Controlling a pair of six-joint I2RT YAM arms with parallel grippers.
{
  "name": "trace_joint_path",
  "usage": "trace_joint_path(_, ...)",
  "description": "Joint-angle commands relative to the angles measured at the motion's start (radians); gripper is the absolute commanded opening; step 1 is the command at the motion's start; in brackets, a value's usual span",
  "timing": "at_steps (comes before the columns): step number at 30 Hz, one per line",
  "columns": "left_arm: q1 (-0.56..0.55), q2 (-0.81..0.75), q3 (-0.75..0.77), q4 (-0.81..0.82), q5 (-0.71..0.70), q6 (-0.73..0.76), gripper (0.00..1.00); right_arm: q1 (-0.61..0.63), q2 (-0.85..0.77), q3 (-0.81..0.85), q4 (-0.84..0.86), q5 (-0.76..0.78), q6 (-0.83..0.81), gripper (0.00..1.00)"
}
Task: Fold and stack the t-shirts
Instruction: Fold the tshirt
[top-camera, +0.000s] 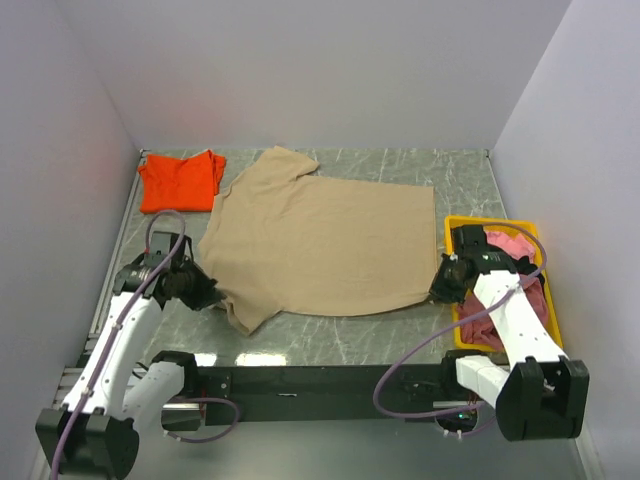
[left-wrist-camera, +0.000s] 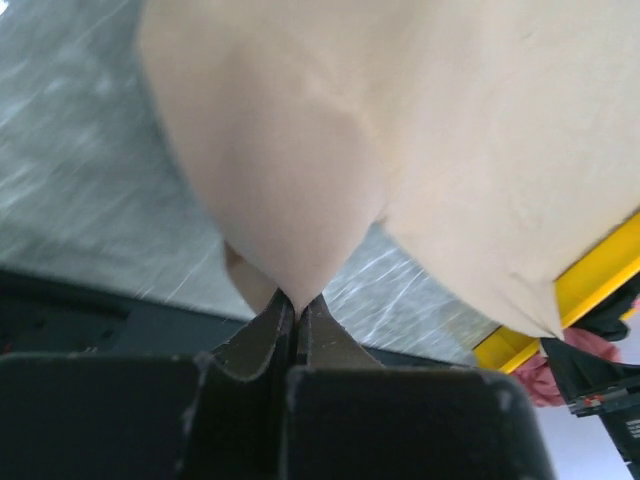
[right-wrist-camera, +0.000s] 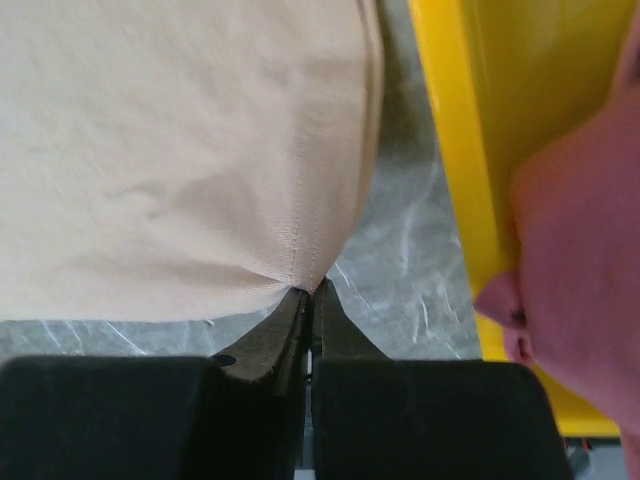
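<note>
A: Starting from the near edge, how far along is it?

B: Early, I'd judge. The left gripper (left-wrist-camera: 298, 300) is pinched tight on the tan t-shirt (top-camera: 320, 240) by its near sleeve. The right gripper (right-wrist-camera: 310, 290) is clamped on the near hem corner, just beside the yellow tray (top-camera: 490, 219). The shirt lies spread across the middle of the table (top-camera: 400, 170) with no fold in it yet.

A: Anything finished?

B: The orange-red t-shirt (top-camera: 180, 180) in the far left corner lies in a compact, rough square, which I take as folded. Nothing is stacked on it.

A: And the count?

B: Two grippers, both gripping the tan shirt. One tan shirt, one orange-red, one tray. The pink cloth (top-camera: 515, 243) is heaped in the tray, unfolded. Whether it's one shirt or two, I cannot tell. So the tan one and whatever is in the tray are left to fold and stack
</note>
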Motion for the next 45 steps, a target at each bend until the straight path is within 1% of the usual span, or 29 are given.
trace_joint_path(1, -0.003, 0.046, 0.031, 0.2, 0.019, 0.004, 0.01, 0.01, 0.052, 0.078, 0.115, -0.04, -0.033, 0.0)
trace_joint_path(4, -0.001, 0.12, 0.055, 0.322, 0.074, -0.008, 0.01, 0.018, 0.133, 0.133, 0.151, -0.039, -0.028, 0.0)
trace_joint_path(7, -0.001, 0.201, 0.084, 0.373, 0.082, -0.02, 0.01, 0.024, 0.185, 0.187, 0.189, -0.039, -0.036, 0.0)
trace_joint_path(8, -0.001, 0.218, 0.091, 0.423, 0.09, -0.023, 0.01, 0.024, 0.202, 0.206, 0.188, 0.001, -0.034, 0.0)
trace_joint_path(11, -0.001, 0.287, 0.123, 0.509, 0.082, -0.043, 0.01, 0.025, 0.289, 0.265, 0.185, 0.043, -0.034, 0.0)
trace_joint_path(14, -0.001, 0.382, 0.176, 0.513, 0.01, -0.05, 0.01, 0.024, 0.349, 0.31, 0.189, 0.095, -0.028, 0.0)
trace_joint_path(16, -0.003, 0.416, 0.215, 0.513, -0.03, -0.053, 0.01, 0.024, 0.374, 0.334, 0.197, 0.109, -0.022, 0.0)
trace_joint_path(23, -0.001, 0.569, 0.296, 0.551, -0.091, -0.036, 0.0, 0.024, 0.486, 0.399, 0.224, 0.155, -0.007, 0.0)
trace_joint_path(29, -0.001, 0.664, 0.362, 0.585, -0.126, -0.014, 0.01, 0.024, 0.563, 0.447, 0.227, 0.216, -0.013, 0.0)
trace_joint_path(33, 0.0, 0.721, 0.422, 0.609, -0.162, 0.036, 0.01, 0.024, 0.584, 0.454, 0.235, 0.248, -0.005, 0.0)
trace_joint_path(36, -0.001, 0.778, 0.451, 0.643, -0.142, 0.067, 0.0, 0.024, 0.595, 0.454, 0.256, 0.251, -0.008, 0.0)
trace_joint_path(40, -0.001, 0.85, 0.466, 0.723, -0.078, 0.127, 0.01, 0.024, 0.616, 0.473, 0.28, 0.244, -0.016, 0.0)
trace_joint_path(44, 0.0, 0.957, 0.535, 0.77, 0.026, 0.193, 0.01, 0.024, 0.667, 0.493, 0.293, 0.23, -0.023, 0.0)
trace_joint_path(45, -0.001, 0.971, 0.561, 0.79, 0.03, 0.205, 0.0, 0.024, 0.675, 0.5, 0.292, 0.234, -0.023, 0.0)
